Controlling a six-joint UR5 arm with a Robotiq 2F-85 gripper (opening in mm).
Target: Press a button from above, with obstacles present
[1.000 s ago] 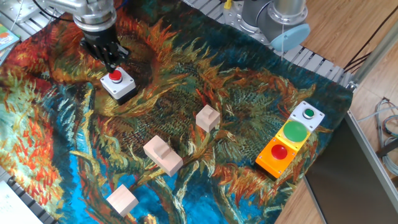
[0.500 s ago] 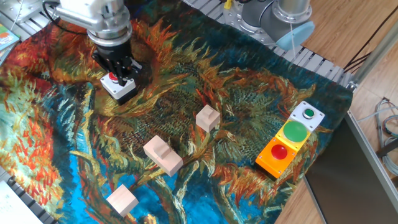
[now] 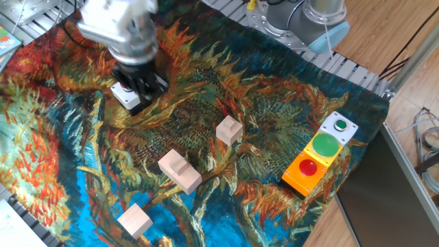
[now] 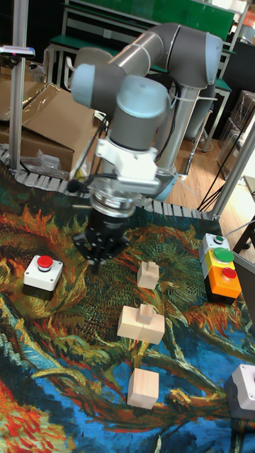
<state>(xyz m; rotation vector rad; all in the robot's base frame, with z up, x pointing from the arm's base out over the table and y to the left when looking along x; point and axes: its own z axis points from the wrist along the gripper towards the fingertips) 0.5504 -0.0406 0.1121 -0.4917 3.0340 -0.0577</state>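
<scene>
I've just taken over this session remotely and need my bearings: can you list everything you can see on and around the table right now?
Push-button: one, red cap, white housing, cloth's far-left part.
Wooden blocks: three, pale; small one mid-cloth, stepped larger one nearer the camera, third near the front edge.
Button boxes at right edge: white with green button, yellow with large green button, orange with red button.
Cloth: one, blue-orange painted pattern, covering the table.
Cardboard box: one, brown, behind the table.
Grey box: one, tall view's lower right corner.
Arm: one, grey UR5; gripper beside the push-button, finger state unclear.
</scene>
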